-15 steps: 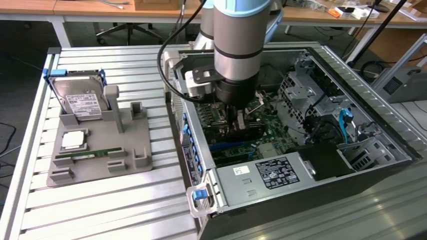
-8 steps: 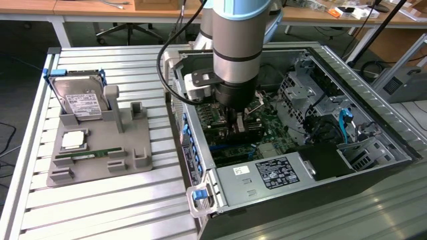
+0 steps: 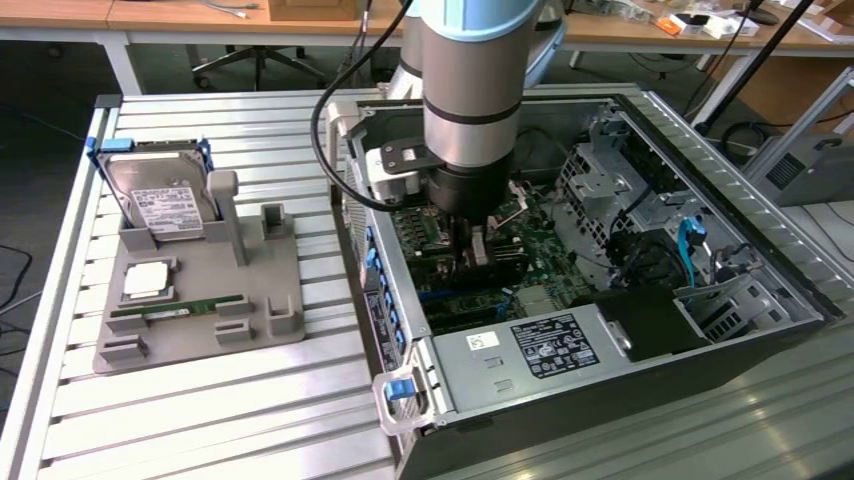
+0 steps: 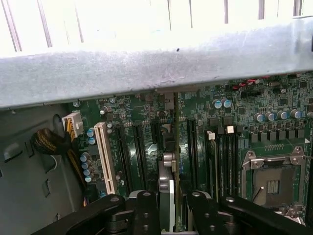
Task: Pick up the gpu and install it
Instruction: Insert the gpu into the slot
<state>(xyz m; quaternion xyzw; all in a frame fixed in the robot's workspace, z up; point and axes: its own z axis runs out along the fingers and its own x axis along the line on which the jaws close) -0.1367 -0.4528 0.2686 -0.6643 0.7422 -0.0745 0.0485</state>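
Computer case (image 3: 747,330): open tower lying on its side on the slatted metal table (image 3: 200,400); motherboard (image 3: 541,255) exposed, power supply (image 3: 534,350) at the near end.

Robot arm (image 3: 467,90): reaches down into the case over the motherboard.

Parts stand (image 3: 200,300): grey holder well apart from the case, on the exterior view's left; carries the hard drive (image 3: 160,200) upright and a green RAM stick (image 3: 180,308) standing on its long edge.

Gripper (image 4: 171,203): narrowed on the gpu, fingers (image 4: 146,210) pressed to either face.

Gpu (image 4: 168,186): held edge-on between the fingers, standing above the expansion slots (image 4: 146,152), between the black slots.

Step, by judgement: installation; card carried, seating not yet shown.

Next move, by judgement: calls for edge connector square to one slot, bracket toward the case wall (image 4: 146,68), straight pressure.

View differences: exterior gives the stand and arm posture; wrist gives slot rows, CPU socket (image 4: 271,183) and card alignment.
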